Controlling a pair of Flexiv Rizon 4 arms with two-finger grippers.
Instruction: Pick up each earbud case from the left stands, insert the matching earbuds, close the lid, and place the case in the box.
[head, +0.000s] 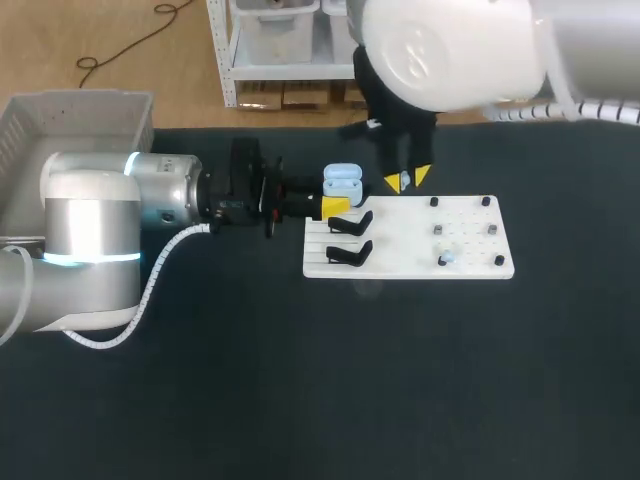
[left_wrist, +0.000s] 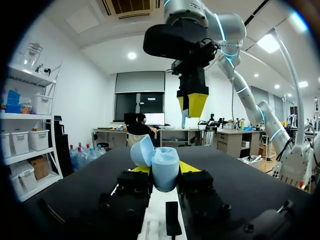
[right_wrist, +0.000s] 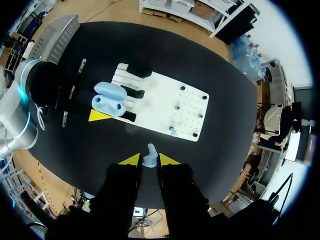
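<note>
My left gripper (head: 338, 194) is shut on a light-blue earbud case (head: 342, 182) just above the left end of the white board (head: 410, 262). In the left wrist view the case (left_wrist: 164, 170) sits between the yellow tips with its lid (left_wrist: 141, 150) swung open. My right gripper (head: 407, 179) hangs a little to the right of and above the case, shut on a light-blue earbud (right_wrist: 149, 155). The right wrist view looks down on the open case (right_wrist: 110, 97). Another earbud (head: 446, 257) rests on the board's right half.
Three empty black stands (head: 350, 223) (head: 350, 253) sit on the board's left part, with small pegs (head: 486, 201) on its right part. A grey box (head: 70, 125) stands at the table's far left corner. Dark tabletop surrounds the board.
</note>
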